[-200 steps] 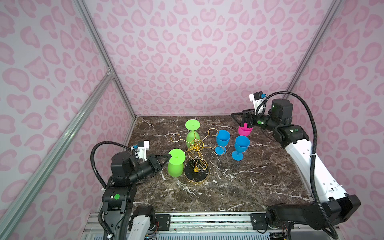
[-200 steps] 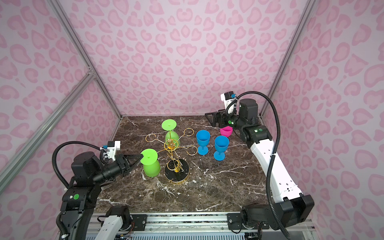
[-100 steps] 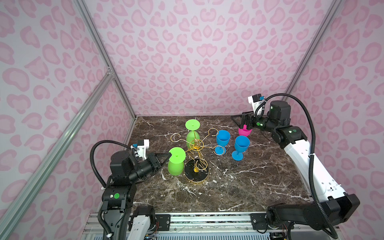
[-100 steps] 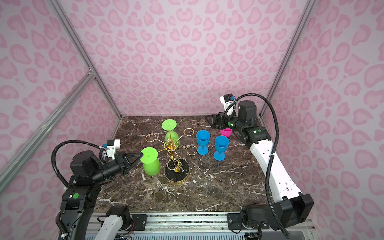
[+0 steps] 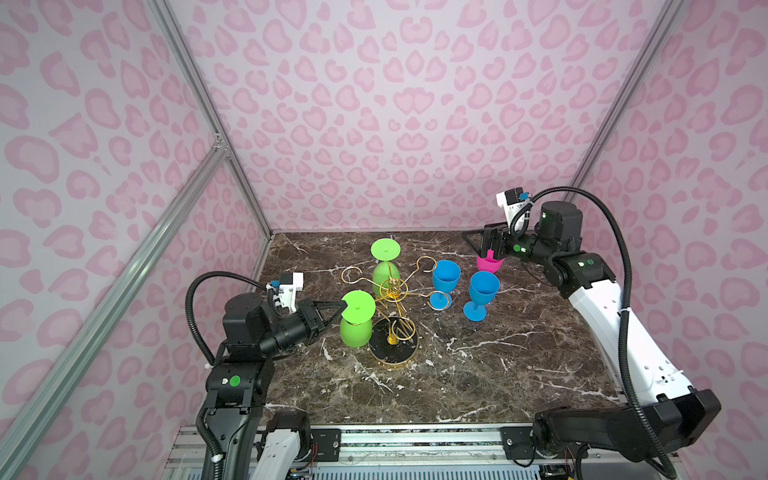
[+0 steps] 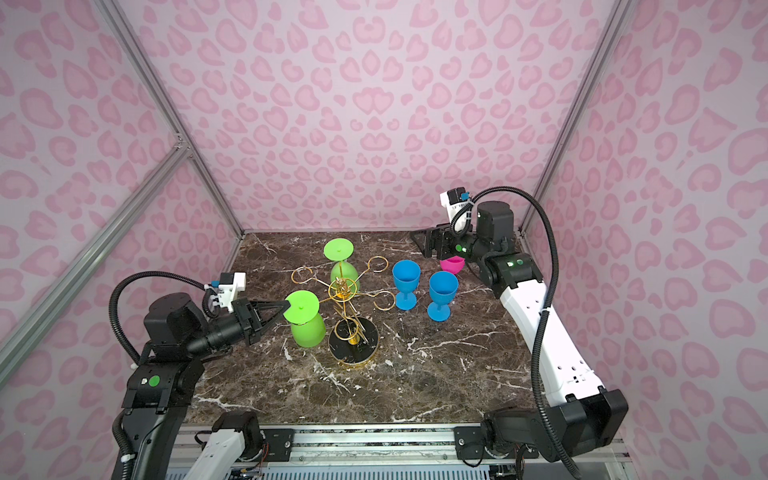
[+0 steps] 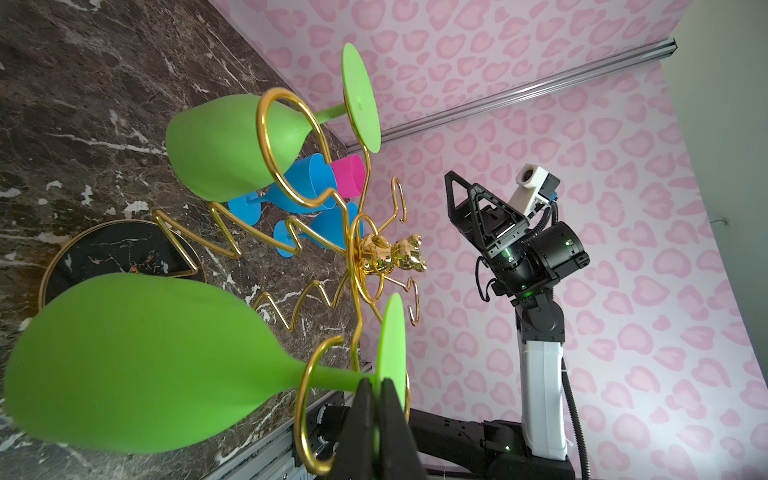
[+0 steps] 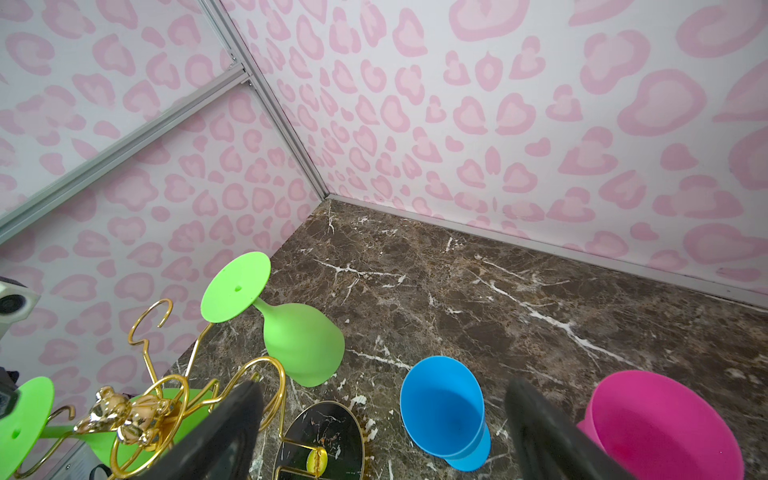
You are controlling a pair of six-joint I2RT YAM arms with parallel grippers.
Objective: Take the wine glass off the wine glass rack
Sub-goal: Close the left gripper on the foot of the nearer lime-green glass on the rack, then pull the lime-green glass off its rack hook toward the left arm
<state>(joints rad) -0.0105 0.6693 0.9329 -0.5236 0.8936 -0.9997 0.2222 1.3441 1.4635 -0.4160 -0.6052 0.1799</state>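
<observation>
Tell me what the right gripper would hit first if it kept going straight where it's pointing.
Probably the blue glass, framed between the right gripper's open jaws in the right wrist view, though depth is unclear. The pink glass sits just outside them.

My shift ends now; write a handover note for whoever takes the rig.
Left gripper: shut on the foot of the near green glass; stem in a loop of the wine glass rack.
Right gripper: open, empty, beside the pink glass.
Done: two blue glasses and the pink one stand off the rack.
Left: slide the held glass out; far green glass hangs too.
</observation>
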